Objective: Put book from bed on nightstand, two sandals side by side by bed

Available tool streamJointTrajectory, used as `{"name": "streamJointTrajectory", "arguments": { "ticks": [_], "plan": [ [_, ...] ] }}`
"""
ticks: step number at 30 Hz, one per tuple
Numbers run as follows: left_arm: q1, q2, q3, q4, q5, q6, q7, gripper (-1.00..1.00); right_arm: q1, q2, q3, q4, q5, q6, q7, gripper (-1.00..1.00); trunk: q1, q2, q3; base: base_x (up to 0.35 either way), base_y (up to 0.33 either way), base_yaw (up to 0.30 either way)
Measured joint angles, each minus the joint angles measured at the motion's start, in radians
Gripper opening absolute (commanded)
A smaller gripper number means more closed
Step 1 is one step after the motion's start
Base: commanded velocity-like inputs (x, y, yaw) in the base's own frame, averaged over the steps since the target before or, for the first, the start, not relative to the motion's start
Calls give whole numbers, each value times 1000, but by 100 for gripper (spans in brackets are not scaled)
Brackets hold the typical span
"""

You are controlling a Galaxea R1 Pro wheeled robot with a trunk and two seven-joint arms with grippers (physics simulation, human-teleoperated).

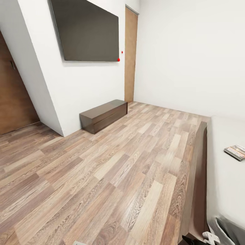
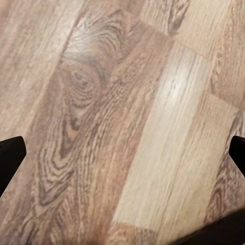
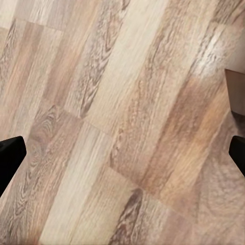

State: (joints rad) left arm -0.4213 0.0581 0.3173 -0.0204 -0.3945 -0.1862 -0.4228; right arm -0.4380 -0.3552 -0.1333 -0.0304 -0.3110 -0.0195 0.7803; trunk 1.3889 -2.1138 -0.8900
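The book, thin with a pale, printed cover, lies flat on the pale mattress of the bed at the right edge of the head view. The bed's dark brown frame runs along the floor beside it. In the left wrist view my left gripper is open over bare wood planks, its black fingertips far apart. My right gripper is open too, with only floor between its fingertips. The sandals and the nightstand are out of view.
A long low dark brown dresser stands against the white wall under a wall-mounted TV. A wooden door is in the far corner and a brown door at the left. Wood-plank floor stretches between dresser and bed.
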Motion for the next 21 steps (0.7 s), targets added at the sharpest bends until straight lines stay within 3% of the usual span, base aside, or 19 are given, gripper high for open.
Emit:
{"name": "streamJointTrajectory", "arguments": {
  "ticks": [9,21],
  "plan": [
    [0,0,1,0,0,0,0,100,0,1,0,0,0,0,0,100,0,0,0,1,0,0],
    [0,2,2,0,1,0,1,100,0,1,0,0,0,0,0,100,-1,0,0,279,46,0]
  ]
}}
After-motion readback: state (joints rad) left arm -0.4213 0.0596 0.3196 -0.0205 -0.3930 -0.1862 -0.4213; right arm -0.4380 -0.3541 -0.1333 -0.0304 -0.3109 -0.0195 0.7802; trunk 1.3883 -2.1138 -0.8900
